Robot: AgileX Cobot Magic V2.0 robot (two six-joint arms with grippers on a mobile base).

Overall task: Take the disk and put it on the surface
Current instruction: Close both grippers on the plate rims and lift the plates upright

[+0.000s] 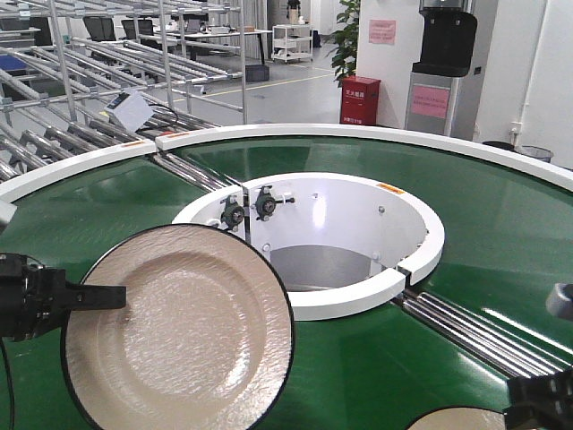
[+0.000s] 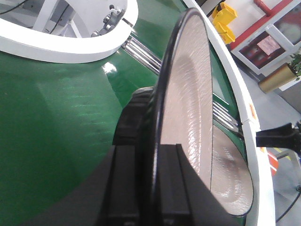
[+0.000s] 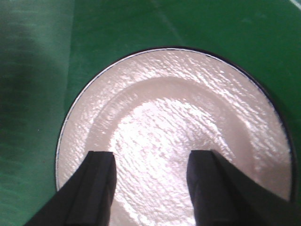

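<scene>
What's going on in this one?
The left gripper grips a cream plate by its rim, holding it tilted above the green conveyor belt. The right gripper hangs open over a second plate lying flat on the belt. The tilted plate has not been placed yet.
</scene>
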